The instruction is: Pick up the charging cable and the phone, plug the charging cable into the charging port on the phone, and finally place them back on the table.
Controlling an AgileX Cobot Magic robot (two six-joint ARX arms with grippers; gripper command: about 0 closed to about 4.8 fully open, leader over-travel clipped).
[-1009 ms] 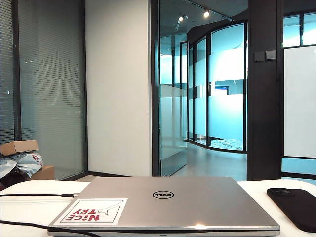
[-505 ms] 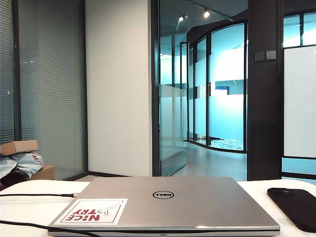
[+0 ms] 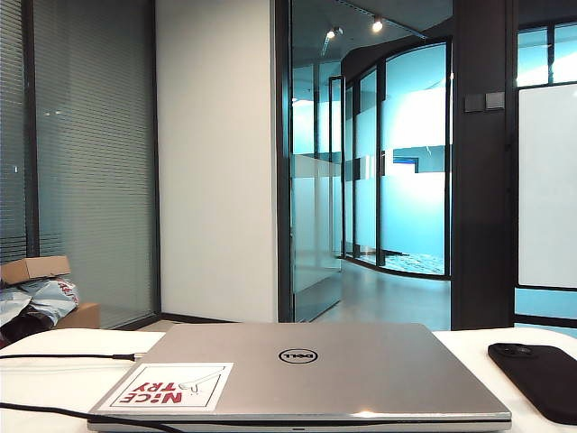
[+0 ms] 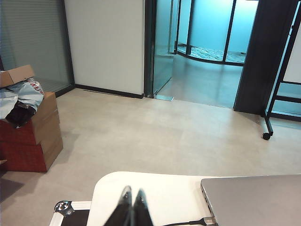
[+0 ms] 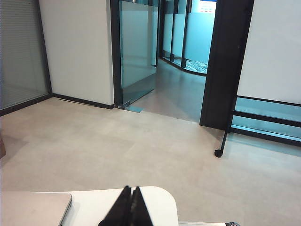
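The phone [image 3: 536,379] lies flat on the white table [image 3: 54,383] at the right, beside the laptop. The charging cable [image 3: 63,356] runs in from the left edge, and its silvery plug [image 4: 209,220] rests by the laptop's left side. Neither gripper shows in the exterior view. My left gripper [image 4: 132,194] is shut and empty, held back well above table height, short of the plug. My right gripper [image 5: 131,189] is shut and empty and also held back well above table height. The phone does not show in either wrist view.
A closed silver Dell laptop [image 3: 297,370] with a red-lettered sticker fills the table's middle. A second thin black cord [image 3: 54,413] crosses the front left. Beyond the table, cardboard boxes [image 4: 33,136] stand on the floor and a black metal-cornered case [image 4: 66,209] sits beside it.
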